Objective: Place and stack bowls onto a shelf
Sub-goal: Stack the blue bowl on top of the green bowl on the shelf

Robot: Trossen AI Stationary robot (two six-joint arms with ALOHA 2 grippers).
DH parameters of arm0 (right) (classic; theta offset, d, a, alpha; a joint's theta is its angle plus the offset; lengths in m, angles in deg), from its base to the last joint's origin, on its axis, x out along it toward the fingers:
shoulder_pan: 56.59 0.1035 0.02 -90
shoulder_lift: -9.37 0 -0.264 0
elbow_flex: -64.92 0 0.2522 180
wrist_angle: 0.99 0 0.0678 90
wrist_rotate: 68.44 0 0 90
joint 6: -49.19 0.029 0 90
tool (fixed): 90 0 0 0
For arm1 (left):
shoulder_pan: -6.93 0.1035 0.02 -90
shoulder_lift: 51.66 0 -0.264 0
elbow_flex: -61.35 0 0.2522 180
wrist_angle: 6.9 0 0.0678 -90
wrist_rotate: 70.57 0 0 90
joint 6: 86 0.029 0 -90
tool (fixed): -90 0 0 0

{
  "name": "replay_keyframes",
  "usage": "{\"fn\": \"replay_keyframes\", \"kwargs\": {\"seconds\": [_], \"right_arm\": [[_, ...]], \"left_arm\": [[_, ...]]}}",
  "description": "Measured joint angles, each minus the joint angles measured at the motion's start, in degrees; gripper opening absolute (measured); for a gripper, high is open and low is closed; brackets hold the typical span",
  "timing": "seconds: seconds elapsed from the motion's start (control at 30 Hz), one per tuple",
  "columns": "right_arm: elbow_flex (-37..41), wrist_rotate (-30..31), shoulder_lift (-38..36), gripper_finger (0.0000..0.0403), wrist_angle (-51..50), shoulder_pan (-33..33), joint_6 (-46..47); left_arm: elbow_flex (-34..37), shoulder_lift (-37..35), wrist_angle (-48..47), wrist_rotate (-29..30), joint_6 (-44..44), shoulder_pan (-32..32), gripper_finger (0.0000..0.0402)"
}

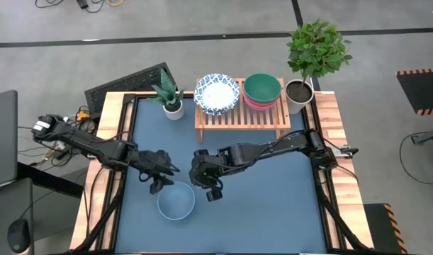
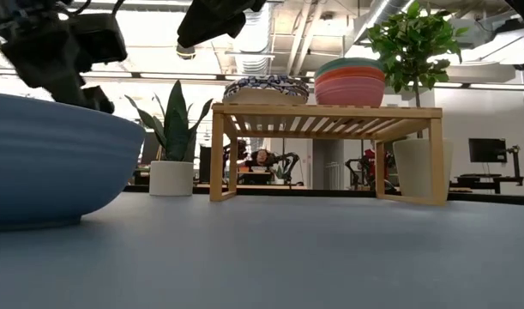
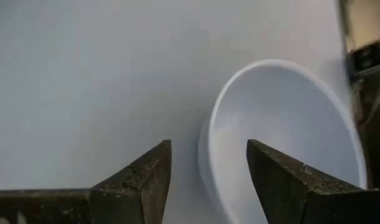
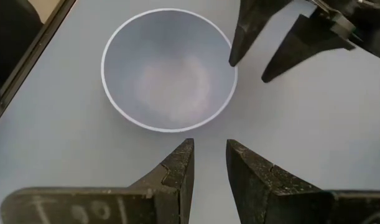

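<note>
Left arm reaching in from the left table edge, elbow low, left tool [image 1: 159, 185] angled down at the back-left rim of the light blue round plastic bowl [image 1: 176, 200]. Right arm stretched from the right edge across the middle, wrist bent down, right tool [image 1: 213, 193] just beside the same bowl's right side.

Light blue bowl upright on the blue table [image 1: 273, 205], front-left, well apart from the low light-wood slatted shelf [image 1: 242, 117] at the back. Broad bare table surface to the right and in front of the bowl; narrower strip between bowl and left wood edge. Stack of white bowls with blue-patterned rims [image 1: 217, 93] on the shelf's left half; green bowl [image 1: 263, 88] nested on pink bowl [image 2: 351, 87] on the right half. Small snake plant in white pot [image 1: 171, 99] left of shelf, leafy plant in white pot [image 1: 310, 64] at its right end.

Left tool [image 3: 208, 180] part open, empty, fingers straddling the bowl rim [image 3: 205, 134] in wrist view, contact not clear. Right tool [image 4: 209, 180] part open with narrow gap, empty, poised just outside the bowl [image 4: 169, 68], not touching.
</note>
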Motion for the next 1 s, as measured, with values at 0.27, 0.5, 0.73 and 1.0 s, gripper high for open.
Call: {"fn": "replay_keyframes", "kwargs": {"seconds": [0.27,0.5,0.73,1.0], "right_arm": [[0.0,0.0,0.0,0.012,-0.1,-0.1,1.4],[0.0,0.0,0.0,0.012,-0.5,-0.1,1.5],[0.0,0.0,0.0,0.012,-0.6,-0.1,1.9],[0.0,0.0,0.0,0.012,-1.5,-0.1,3.0]], "left_arm": [[0.4,2.1,-0.5,3.0,-0.5,-5.7,0.0193],[0.5,9.4,-0.4,3.3,-2.2,-7.3,0.0192],[-0.5,15.1,-0.1,6.4,-1.4,-7.3,0.0154],[-4.0,16.4,-0.1,13.6,5.2,-6.8,0.0033]]}}
